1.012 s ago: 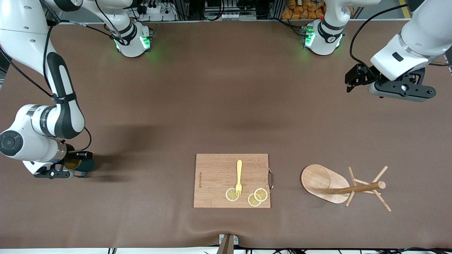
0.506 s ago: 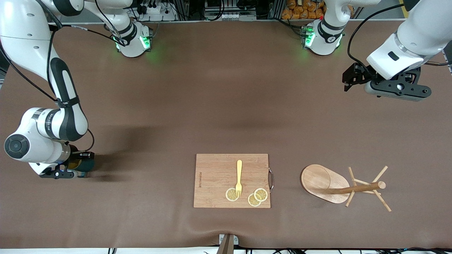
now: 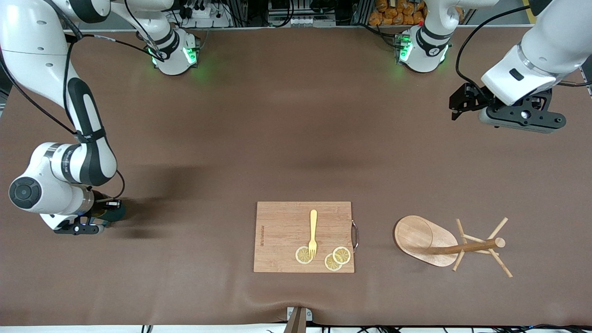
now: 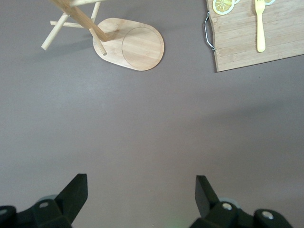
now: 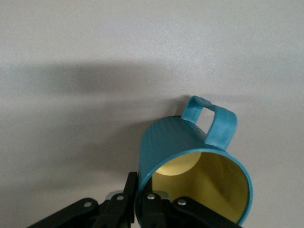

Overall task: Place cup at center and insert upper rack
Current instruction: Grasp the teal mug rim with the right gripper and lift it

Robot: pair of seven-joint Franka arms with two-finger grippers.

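1. Cup [image 5: 190, 161]: teal ribbed wall, yellow inside, caught at its rim in the right gripper [image 5: 142, 202]; one finger inside the wall, one outside, clenched on it. Handle points away from the fingers. In the front view the cup [image 3: 113, 213] shows only as a dark sliver beside the right gripper [image 3: 95, 222], low at the right arm's end of the table.
2. Upper rack [image 3: 451, 245] stands upright, pole and pegs toward the left arm's end, well apart from the cup.
3. Left gripper [image 4: 140, 197] hangs over bare table at the left arm's end, fingers spread wide, nothing between them; front view: left gripper [image 3: 460, 104].
4. Between cup and rack: cutting board [image 3: 282, 231] carrying a yellow fork [image 3: 313, 233] and lemon slices [image 3: 335, 259].
5. Brown table cover [image 3: 296, 138]; wide bare stretch mid-table.
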